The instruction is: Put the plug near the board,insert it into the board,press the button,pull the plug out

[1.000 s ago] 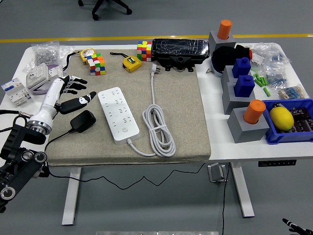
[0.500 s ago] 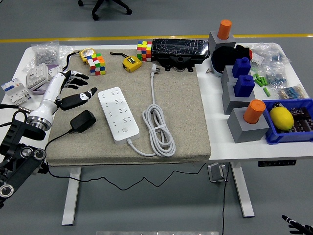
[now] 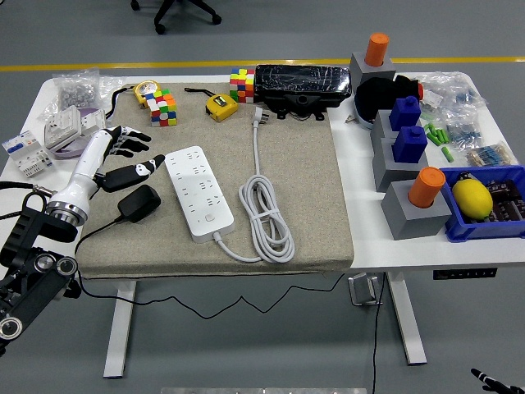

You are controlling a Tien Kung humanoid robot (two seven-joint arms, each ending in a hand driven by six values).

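Since the earlier frame the left robot hand (image 3: 125, 156) has edged slightly right toward the board (image 3: 198, 192), fingers spread and holding nothing. The black plug (image 3: 139, 203) lies untouched on the surface (image 3: 295, 189), just beside the board's left edge. Closing from here would close on empty air, not on the plug or its cable (image 3: 90, 233).
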